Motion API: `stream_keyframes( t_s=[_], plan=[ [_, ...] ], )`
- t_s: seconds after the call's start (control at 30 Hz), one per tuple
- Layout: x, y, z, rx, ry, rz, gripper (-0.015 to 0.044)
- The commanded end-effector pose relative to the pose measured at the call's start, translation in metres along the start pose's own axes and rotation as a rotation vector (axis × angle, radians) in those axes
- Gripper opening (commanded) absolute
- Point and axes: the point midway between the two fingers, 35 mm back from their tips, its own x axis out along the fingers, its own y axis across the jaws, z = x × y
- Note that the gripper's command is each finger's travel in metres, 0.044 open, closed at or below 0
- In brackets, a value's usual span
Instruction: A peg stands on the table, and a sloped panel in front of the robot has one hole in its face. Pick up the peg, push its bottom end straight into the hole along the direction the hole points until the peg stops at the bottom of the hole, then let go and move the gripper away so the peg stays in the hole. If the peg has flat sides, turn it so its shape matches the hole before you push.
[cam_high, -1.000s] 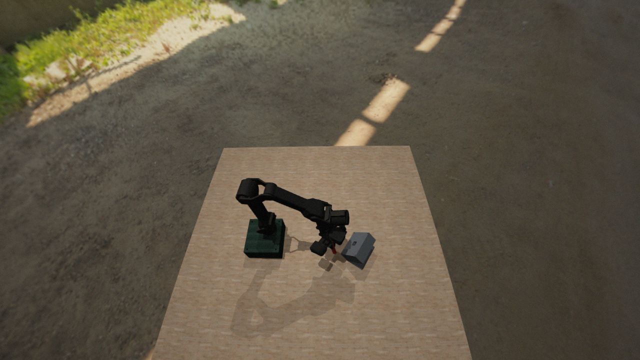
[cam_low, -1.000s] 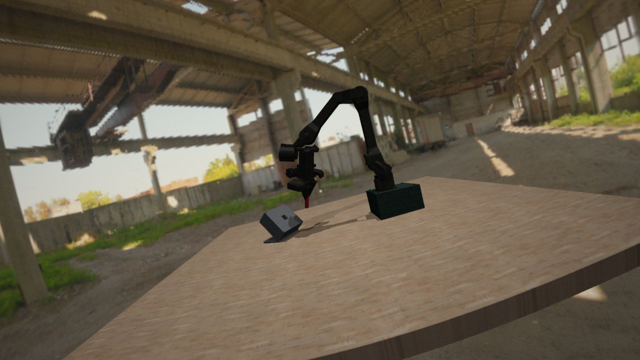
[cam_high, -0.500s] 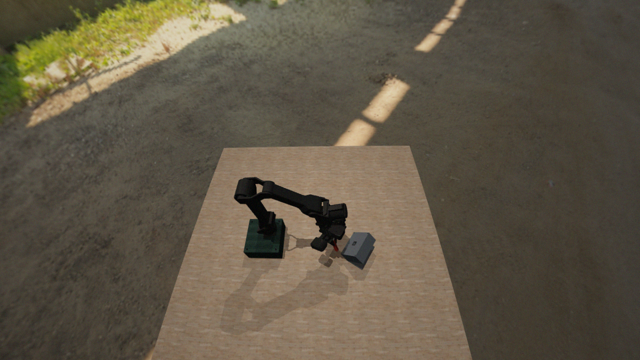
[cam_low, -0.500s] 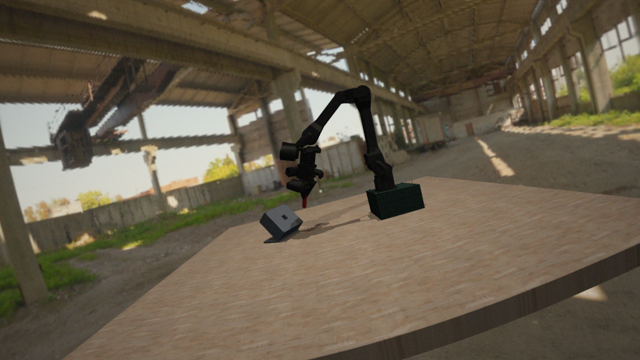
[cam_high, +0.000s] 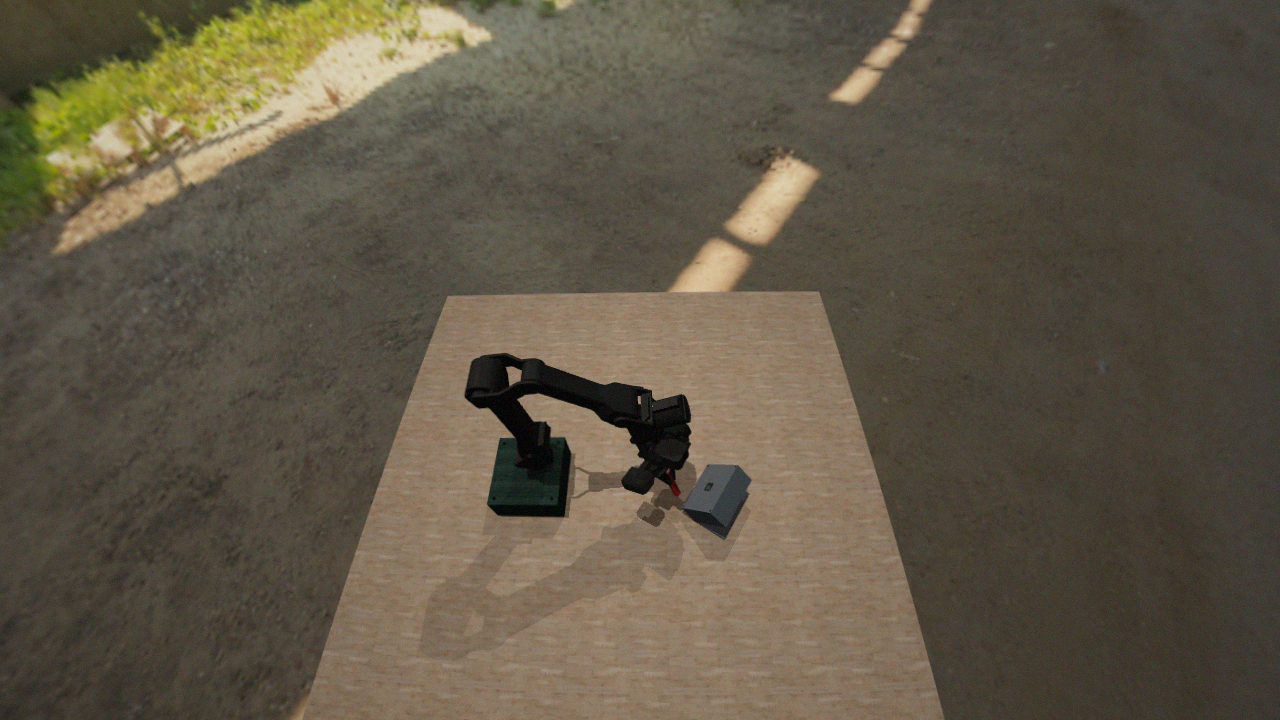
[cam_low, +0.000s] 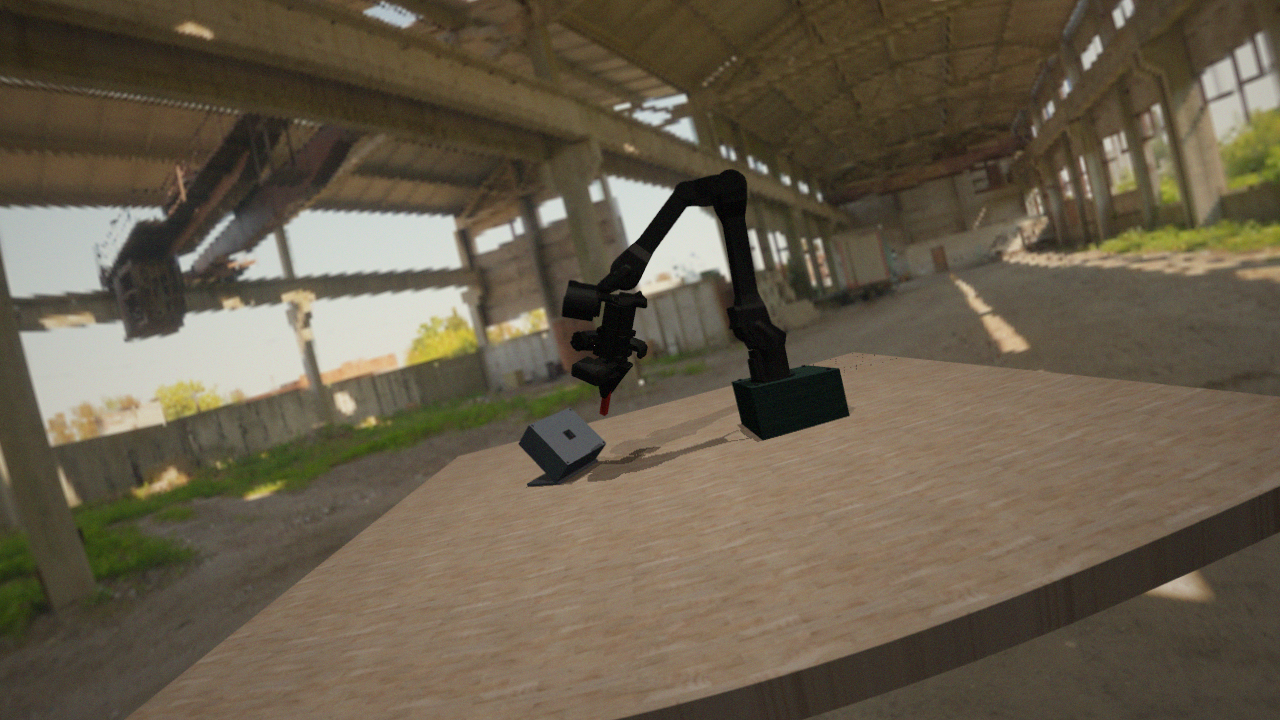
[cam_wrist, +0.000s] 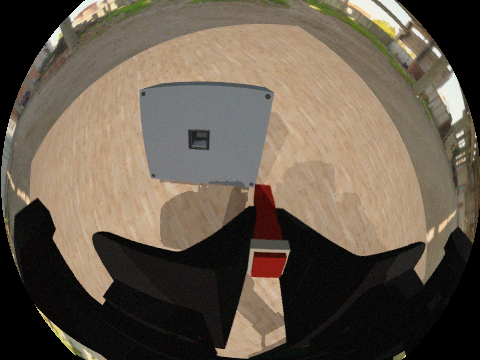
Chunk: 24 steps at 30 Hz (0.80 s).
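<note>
"What lies nearest the desk's left edge, seen from above?"

"A dark green box (cam_high: 514, 489) (cam_low: 796, 407), on the desk (cam_high: 760, 626) (cam_low: 805, 537) (cam_wrist: 350, 125), carrying 1 black arm (cam_high: 572, 386) (cam_low: 739, 250). The arm bends high over the desk and reaches toward the right edge, its shadow slanting on the wood toward the near left corner."

"And next, moving right?"

"The claw (cam_high: 669, 474) (cam_low: 609, 386) (cam_wrist: 264, 214), pointing down, its 2 fingers clenched around the red peg (cam_high: 675, 487) (cam_low: 605, 405) (cam_wrist: 269, 227). The peg is raised off the wood between the left and right edges, slightly tilted, its lower end free. The wrist view shows a square upper end with a pale rim."

"What stands closest to the right edge?"

"A gray block (cam_high: 711, 505) (cam_low: 581, 447) (cam_wrist: 225, 115), its sloped face pierced by 1 square hole (cam_high: 708, 487) (cam_low: 569, 433) (cam_wrist: 199, 139), with 4 dark dots at the face's corners. It sits well in from the desk's right edge. The peg is near the block but outside the hole."
</note>
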Motion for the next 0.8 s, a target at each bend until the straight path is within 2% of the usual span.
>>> stream_keyframes(
  t_s=[0.0, 0.77],
  plan=[
    [-0.002, 0.003, -0.003, 0.004, -0.025, 0.0, 0.0],
    [-0.016, 0.022, -0.009, 0.023, -0.148, 0.033, 0.0]
  ],
)
